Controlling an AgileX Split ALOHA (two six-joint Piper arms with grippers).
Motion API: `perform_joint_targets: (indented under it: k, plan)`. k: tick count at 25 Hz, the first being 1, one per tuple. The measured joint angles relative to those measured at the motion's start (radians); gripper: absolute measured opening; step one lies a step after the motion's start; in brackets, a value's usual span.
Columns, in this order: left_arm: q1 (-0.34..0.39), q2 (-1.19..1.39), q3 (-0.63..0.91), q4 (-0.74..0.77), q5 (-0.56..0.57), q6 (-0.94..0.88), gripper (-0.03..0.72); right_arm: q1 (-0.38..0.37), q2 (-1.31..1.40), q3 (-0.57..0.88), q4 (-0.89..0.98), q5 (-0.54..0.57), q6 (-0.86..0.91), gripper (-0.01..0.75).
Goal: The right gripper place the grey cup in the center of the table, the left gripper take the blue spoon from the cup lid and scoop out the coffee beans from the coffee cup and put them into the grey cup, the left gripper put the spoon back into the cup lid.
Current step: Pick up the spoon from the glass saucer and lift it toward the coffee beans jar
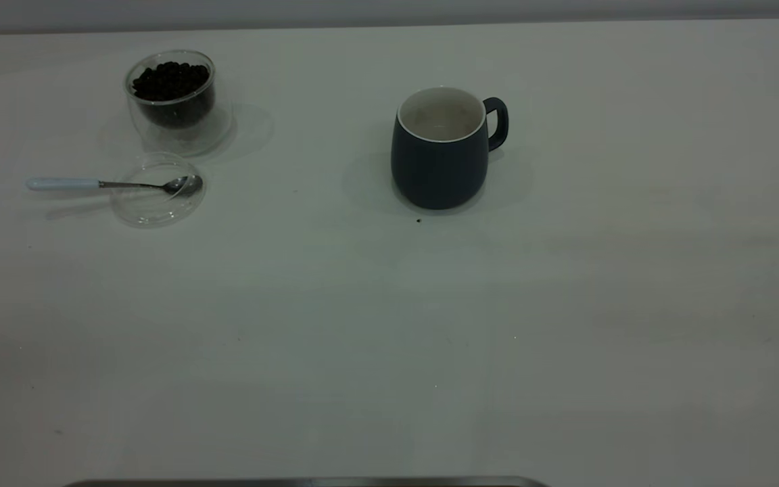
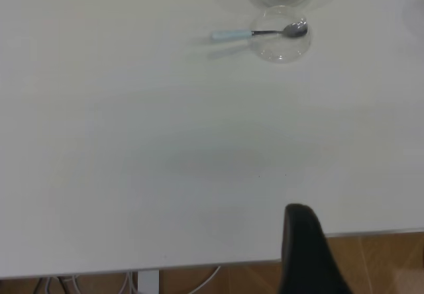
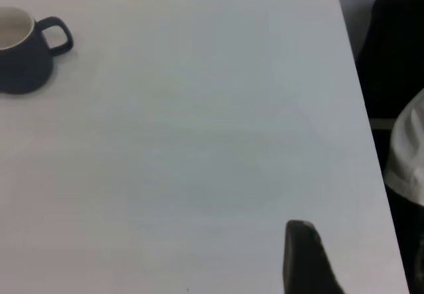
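In the exterior view you are looking at the rounded dark blue-grey ceramic mug, the grey cup (image 1: 439, 152), standing upright near the middle of the plain white table (image 1: 565, 304), its loop handle pointing to that view's right, probably so the right arm can take it. Well apart to the left, the clear double-walled glass coffee cup (image 1: 174, 101) is holding a heap of dark coffee beans (image 1: 170, 80); just in front of it the blue spoon (image 1: 115, 184) is lying with its metal bowl in the flat clear cup lid (image 1: 157, 191) and its pale handle jutting out leftward, long axis running left to right, easy for the left arm to reach. Neither arm is showing here. In the left wrist view, the left gripper (image 2: 308, 251) is hanging near the table edge, far from the spoon; its claw is open. In the right wrist view, the right gripper (image 3: 306, 257) is showing only a dark sliver, well away from the mug; its claw is partly open.
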Motion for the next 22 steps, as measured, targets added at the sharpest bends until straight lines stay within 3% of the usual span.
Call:
perform_joint_targets:
  k: [22]
  plan:
    - [0.000,0.000,0.000,0.000,0.000,0.000,0.482,-0.002,0.000,0.000,0.010,0.000,-0.025,0.363]
